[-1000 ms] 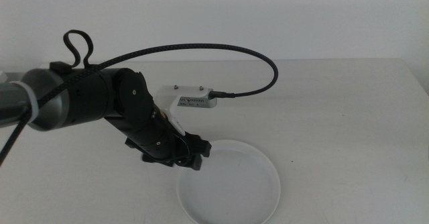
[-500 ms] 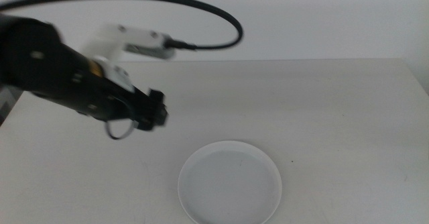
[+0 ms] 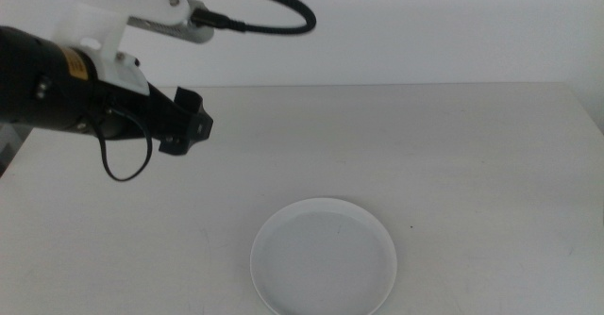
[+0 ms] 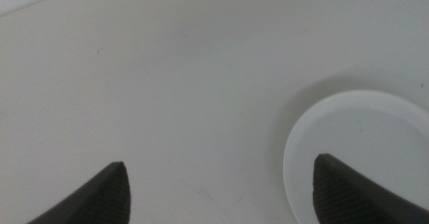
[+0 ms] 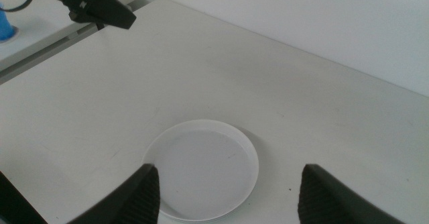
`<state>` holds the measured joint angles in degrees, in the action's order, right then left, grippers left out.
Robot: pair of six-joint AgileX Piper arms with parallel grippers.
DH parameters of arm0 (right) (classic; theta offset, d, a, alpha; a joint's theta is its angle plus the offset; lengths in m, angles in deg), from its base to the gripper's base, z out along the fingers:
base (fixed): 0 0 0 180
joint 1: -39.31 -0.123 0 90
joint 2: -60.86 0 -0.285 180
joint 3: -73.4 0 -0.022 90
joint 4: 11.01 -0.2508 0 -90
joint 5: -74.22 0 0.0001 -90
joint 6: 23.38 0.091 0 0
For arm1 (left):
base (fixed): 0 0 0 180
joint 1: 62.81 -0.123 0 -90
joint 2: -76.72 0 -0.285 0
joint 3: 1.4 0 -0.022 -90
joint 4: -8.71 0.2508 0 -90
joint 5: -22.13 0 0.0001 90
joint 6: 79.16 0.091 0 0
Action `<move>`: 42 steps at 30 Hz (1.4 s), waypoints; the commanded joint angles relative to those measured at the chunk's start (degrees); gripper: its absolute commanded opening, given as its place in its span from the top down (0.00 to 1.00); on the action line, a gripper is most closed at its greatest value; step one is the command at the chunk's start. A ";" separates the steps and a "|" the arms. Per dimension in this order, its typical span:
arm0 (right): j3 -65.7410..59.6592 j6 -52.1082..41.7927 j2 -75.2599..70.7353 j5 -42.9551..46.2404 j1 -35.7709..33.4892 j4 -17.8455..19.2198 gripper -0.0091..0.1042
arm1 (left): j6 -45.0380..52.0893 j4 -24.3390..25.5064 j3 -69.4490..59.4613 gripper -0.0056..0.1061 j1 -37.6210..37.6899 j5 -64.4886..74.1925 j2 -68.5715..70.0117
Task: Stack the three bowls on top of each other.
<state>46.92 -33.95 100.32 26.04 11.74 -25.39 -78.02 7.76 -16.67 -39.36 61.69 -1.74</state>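
A single white bowl (image 3: pixel 323 256) lies flat on the table (image 3: pixel 453 155), near the front edge in the middle view. No other bowl shows in any view.

The left gripper (image 3: pixel 189 122) hangs in the air over the table's left part, well apart from the bowl and holding nothing. In its wrist view (image 4: pixel 218 184) the two jaws stand wide apart with mostly bare table between them; the bowl (image 4: pixel 362 150) sits off to one side, its near rim showing between the two, just inside one jaw tip.

The right gripper (image 5: pixel 228 190) is out of the middle view. Its wrist view looks down on the table from a height: its jaws are part open and empty, and the bowl (image 5: pixel 201 170) appears in the gap between them, far below and untouched. The left gripper (image 5: pixel 100 6) shows in that view too, at the far side of the table, well away from the bowl.
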 commanded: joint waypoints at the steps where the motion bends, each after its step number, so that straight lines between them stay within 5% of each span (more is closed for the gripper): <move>1: 1.19 -0.25 0.41 4.20 -0.11 -0.16 0.46 | -2.83 0.96 3.16 0.01 -0.16 -2.79 1.65; 6: 1.19 1.47 1.03 6.97 -0.11 2.74 0.46 | -5.76 4.21 5.67 0.01 -0.16 -1.80 1.65; 13: 1.50 15.88 8.22 14.06 -0.11 10.28 0.46 | -6.99 6.10 9.02 0.01 -1.84 -0.27 1.44; 23: 15.95 17.21 28.20 14.20 3.31 12.13 0.46 | -3.95 3.42 12.74 0.01 -13.92 2.62 1.07; 26: 21.29 13.25 32.70 10.27 9.56 8.50 0.46 | -2.12 0.03 12.61 0.01 -17.08 4.33 1.54; 33: 21.49 -9.31 31.41 2.28 30.27 -12.89 0.46 | 1.73 -3.79 7.65 0.01 -20.06 1.74 9.42; 36: 17.87 -14.21 27.28 1.72 36.27 -18.87 0.46 | 1.77 -4.17 4.36 0.01 -20.06 -1.26 13.88; 42: 4.39 -20.60 14.00 10.34 36.96 -20.94 0.46 | 5.16 -8.54 -4.68 0.01 -20.06 -7.13 22.24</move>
<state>53.20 -51.11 118.16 30.79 49.29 -44.23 -73.95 1.24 -20.70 -59.32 60.61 17.97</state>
